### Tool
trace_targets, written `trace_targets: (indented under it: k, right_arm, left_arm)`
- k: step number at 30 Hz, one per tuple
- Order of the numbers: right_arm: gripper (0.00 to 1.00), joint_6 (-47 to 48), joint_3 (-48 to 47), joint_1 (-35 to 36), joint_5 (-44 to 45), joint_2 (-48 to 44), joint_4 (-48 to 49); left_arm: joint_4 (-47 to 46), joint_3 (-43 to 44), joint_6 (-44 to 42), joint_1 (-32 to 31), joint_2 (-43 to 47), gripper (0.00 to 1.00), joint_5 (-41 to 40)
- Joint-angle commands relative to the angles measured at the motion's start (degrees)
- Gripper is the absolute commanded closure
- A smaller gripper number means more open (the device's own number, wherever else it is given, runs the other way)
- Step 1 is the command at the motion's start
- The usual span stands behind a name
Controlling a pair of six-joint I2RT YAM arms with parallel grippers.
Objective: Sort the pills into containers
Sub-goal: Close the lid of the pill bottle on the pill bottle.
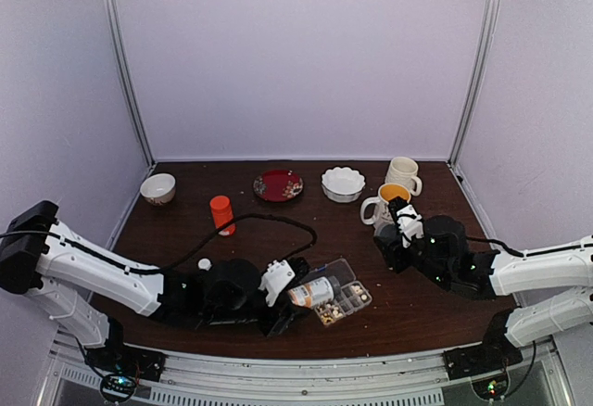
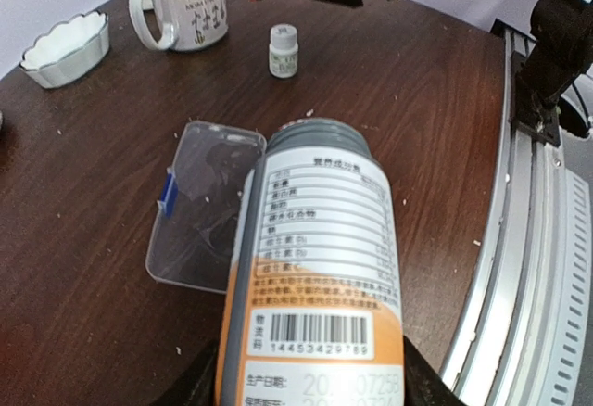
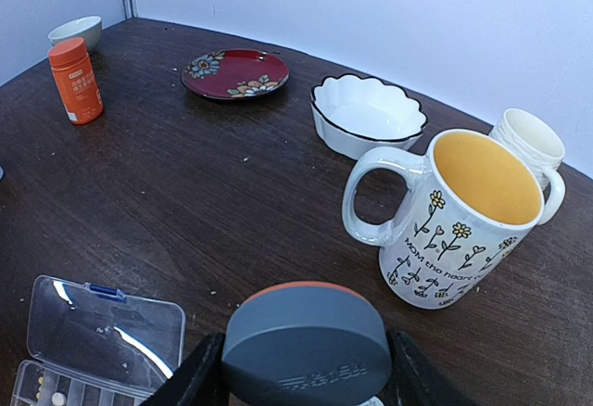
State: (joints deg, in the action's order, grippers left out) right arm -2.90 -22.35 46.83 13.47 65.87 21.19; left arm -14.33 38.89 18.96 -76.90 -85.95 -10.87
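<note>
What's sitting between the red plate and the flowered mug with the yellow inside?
The white scalloped bowl sits between them, clear in the top and right wrist views.

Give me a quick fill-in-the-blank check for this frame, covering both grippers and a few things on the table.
1. The left gripper holds a labelled bottle near the pill box, whose lid is ___.
2. The right gripper clamps a round cap coloured ___.
3. The flowered mug is ___ inside.
4. The orange bottle stands ___.
Missing words: open; grey; yellow; upright.
</note>
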Motion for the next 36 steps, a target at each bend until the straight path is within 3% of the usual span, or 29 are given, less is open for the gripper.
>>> trace_targets:
  k: [1,11,17,22,30,33,36]
  right_arm:
    - [1.00,0.36,-1.46,-0.42,0.30,-0.16,0.01]
    - [1.00,0.17,-1.12,-0.40,0.45,-0.06,0.34]
    - [1.00,0.08,-1.38,-0.42,0.22,0.60,0.39]
    - [1.00,0.17,-1.33,-0.42,0.33,0.66,0.37]
    - [1.00,0.37,-1.42,-0.42,-0.59,0.39,0.36]
    - [1.00,0.61,-0.93,-0.36,-5.39,-1.41,0.77]
    - [1.00,1.28,-2.18,-0.40,-19.18,-4.26,-2.26]
  left_arm:
    - [-12.00,-2.14,-2.53,0.36,5.10,1.00,-3.44]
    - [-26.32,-10.50,-10.65,0.64,20.09,1.00,-7.62]
    - [-29.83,-7.60,-23.79,0.63,28.73,1.00,-8.81]
    - [-30.43,-5.24,-31.92,0.62,37.07,1.00,-5.33]
    - [-36.58,-10.51,-32.47,0.62,42.64,1.00,-3.63]
    - [-35.32,-10.65,-30.74,0.68,41.04,1.00,-3.12]
    - [-36.14,-12.29,-26.95,0.67,40.05,1.00,-2.99]
